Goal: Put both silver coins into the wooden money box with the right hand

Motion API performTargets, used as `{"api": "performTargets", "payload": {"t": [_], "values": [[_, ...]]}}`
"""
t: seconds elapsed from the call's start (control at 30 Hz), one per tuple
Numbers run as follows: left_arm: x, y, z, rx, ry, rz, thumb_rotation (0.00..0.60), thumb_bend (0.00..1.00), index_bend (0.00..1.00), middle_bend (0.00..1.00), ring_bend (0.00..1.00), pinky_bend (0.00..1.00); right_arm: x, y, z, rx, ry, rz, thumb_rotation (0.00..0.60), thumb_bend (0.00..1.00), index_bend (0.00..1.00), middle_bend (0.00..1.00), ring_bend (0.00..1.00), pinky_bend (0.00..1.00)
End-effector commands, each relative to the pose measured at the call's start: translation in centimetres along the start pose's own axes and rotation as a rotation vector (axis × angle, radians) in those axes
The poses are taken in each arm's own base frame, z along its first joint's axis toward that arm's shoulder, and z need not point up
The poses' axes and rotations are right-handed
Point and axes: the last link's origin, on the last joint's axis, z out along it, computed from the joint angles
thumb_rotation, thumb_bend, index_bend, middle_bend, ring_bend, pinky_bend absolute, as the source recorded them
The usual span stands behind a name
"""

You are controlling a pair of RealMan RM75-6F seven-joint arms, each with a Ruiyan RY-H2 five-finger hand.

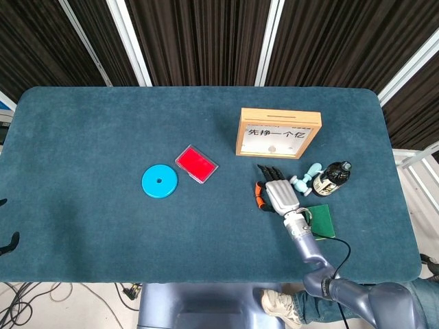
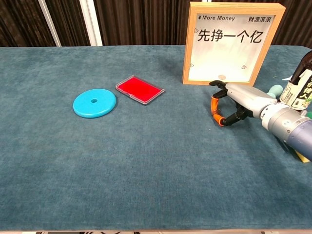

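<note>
From the head view, the right hand (image 1: 278, 196) lies low over the blue-green desk (image 1: 103, 226), just in front of the wooden money box (image 1: 278, 132) and apart from it. Its dark fingers (image 1: 266, 171) point toward the box, slightly spread, and the orange-tipped thumb (image 1: 258, 194) curls out to the side. Nothing can be made out in its grasp from here. A small silver coin (image 1: 272, 147) shows behind the box's clear front, at the bottom. To the right of the hand sit a pale blue dumbbell-shaped toy (image 1: 306, 177) and a dark bottle (image 1: 330, 178), with a green sponge (image 1: 321, 221) beside the wrist. Well to the left lie a red case (image 1: 196, 164) and a blue disc (image 1: 160, 181). The left hand's dark fingertips show at the left edge.

From the chest view, the right hand (image 2: 240, 101) hovers close to the desk (image 2: 146, 185) with its palm turned down. The fingers (image 2: 218, 84) reach toward the foot of the box (image 2: 233, 44), near it but not touching. The thumb (image 2: 214, 106) and a lower finger bend toward each other in a loose, partly open curl, with their orange tips meeting. Whether a coin sits inside that curl cannot be told. One coin (image 2: 222, 77) rests at the bottom of the box, behind the pane. The bottle (image 2: 301, 83) stands behind the forearm at the right edge, and the red case (image 2: 139, 89) and blue disc (image 2: 94, 102) lie far to the left.
</note>
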Motion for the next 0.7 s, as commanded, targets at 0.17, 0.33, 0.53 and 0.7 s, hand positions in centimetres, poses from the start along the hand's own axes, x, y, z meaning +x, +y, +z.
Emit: {"api": "performTargets", "payload": {"t": [0.17, 0.33, 0.53, 0.7], "values": [[0.0, 0.0, 0.0, 0.001, -0.002, 0.001, 0.6, 0.4, 0.11, 0.0, 0.0, 0.0, 2.0, -0.5, -0.6, 0.03, 0.052, 0.043, 0.6, 0.51, 0.69, 0.02, 0.0, 0.0], [0.0, 0.0, 0.0, 0.0, -0.004, 0.002, 0.6, 0.4, 0.11, 0.0, 0.0, 0.0, 4.8, -1.1, -1.4, 0.061, 0.131, 0.0, 0.6, 0.51, 0.69, 0.02, 0.0, 0.0], [-0.1, 0.1, -0.1, -0.008, -0.007, 0.005, 0.6, 0.4, 0.11, 0.0, 0.0, 0.0, 8.8, -2.3, -1.5, 0.08, 0.233, -0.066, 0.6, 0.51, 0.69, 0.02, 0.0, 0.0], [0.0, 0.1, 0.0, -0.008, -0.009, 0.003, 0.6, 0.4, 0.11, 0.0, 0.0, 0.0, 11.6, -3.3, -1.1, 0.102, 0.273, -0.117, 0.6, 0.51, 0.7, 0.02, 0.0, 0.0]]}}
